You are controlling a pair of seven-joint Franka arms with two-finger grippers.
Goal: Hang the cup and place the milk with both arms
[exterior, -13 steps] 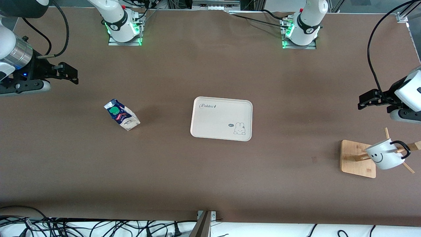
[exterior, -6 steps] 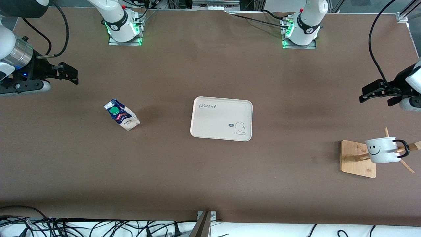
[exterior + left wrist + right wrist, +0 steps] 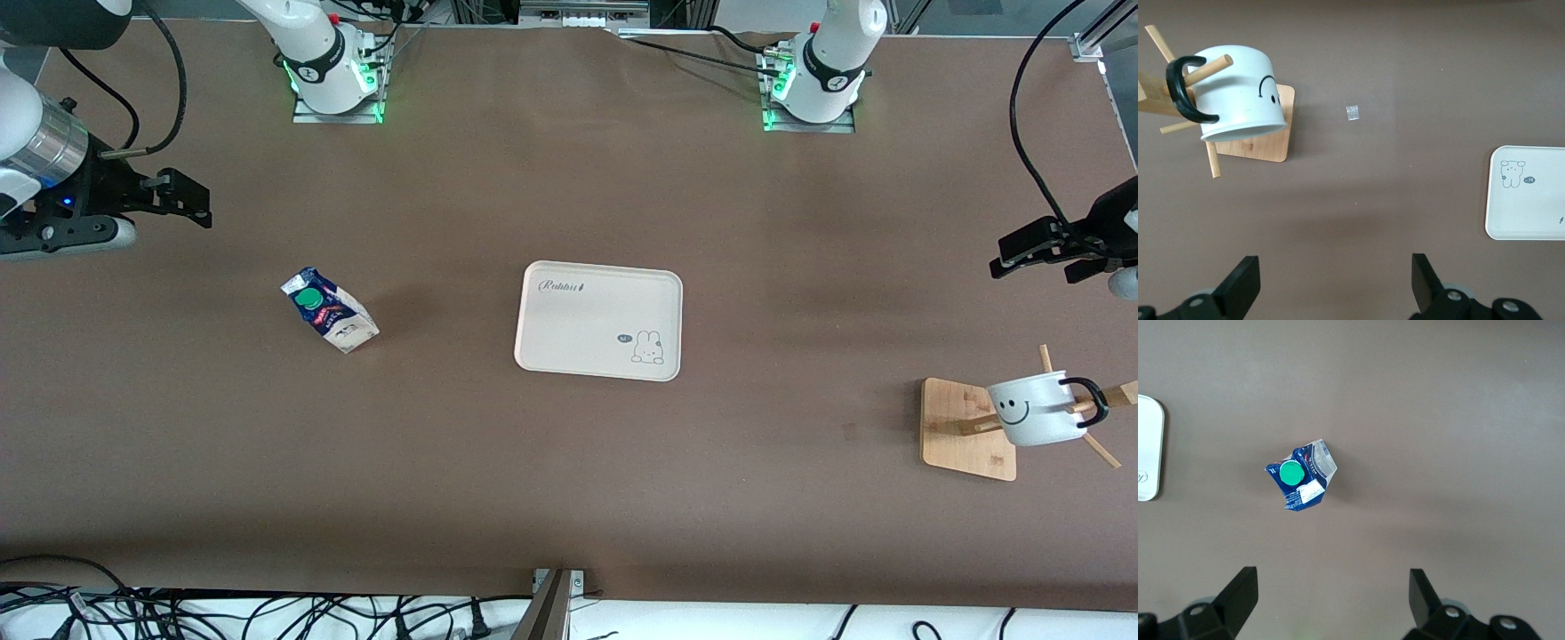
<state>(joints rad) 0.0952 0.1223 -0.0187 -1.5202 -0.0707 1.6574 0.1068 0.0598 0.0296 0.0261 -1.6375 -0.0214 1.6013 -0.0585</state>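
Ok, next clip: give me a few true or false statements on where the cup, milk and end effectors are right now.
1. The cup hangs by its handle on a peg of the wooden rack. True.
2. The milk stands on the tray. False: it stands on the table, toward the right arm's end.
3. The left end effector is open and holds nothing. True.
4. The right end effector grips the milk. False: it is open, apart from it.

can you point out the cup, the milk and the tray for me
cup (image 3: 1031, 416), front view, on its white side by the smiley face
milk (image 3: 333, 316), front view, on the carton's printed side below the green cap
tray (image 3: 578, 333), front view, on a bare part of its cream surface
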